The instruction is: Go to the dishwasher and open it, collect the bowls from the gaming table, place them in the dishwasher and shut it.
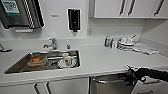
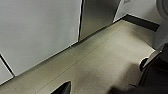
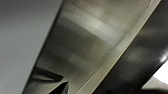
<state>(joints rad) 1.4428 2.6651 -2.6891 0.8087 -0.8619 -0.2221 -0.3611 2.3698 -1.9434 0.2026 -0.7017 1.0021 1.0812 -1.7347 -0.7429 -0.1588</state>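
Jaws on the right gripper (image 1: 130, 75) sit at the lower right of the head frame, up against the top edge of the dishwasher (image 1: 112, 86), but whether they are spread or closed on anything I cannot tell — the dark fingers blur into the arm. The left arm's jaws are likewise unreadable; its wrist camera looks down at a speckled floor (image 2: 100, 62) beside white cabinet doors (image 2: 37, 32). The dishwasher's brushed steel front occupies the bottom centre-right of the head frame, under the white bench (image 1: 100, 60), with its handle bar (image 1: 105, 81) running just below the bench lip. It looks closed or barely cracked, so the opening step seems to be the one in hand. The right wrist picture appears to show the steel panel (image 3: 82, 40) very close, at a steep angle. The main risk from here is a poor purchase: if the jaws catch the bench lip rather than the handle, a pull would slip off or strain the arm. A pull not following the door's downward arc could drag the jaws off the bar. The door could also drop onto the robot's base if the base stands too near. The sink (image 1: 15, 67) at the left, holding an orange-brown dish (image 1: 37, 60) and a mug (image 1: 67, 60), is well apart from the arm.
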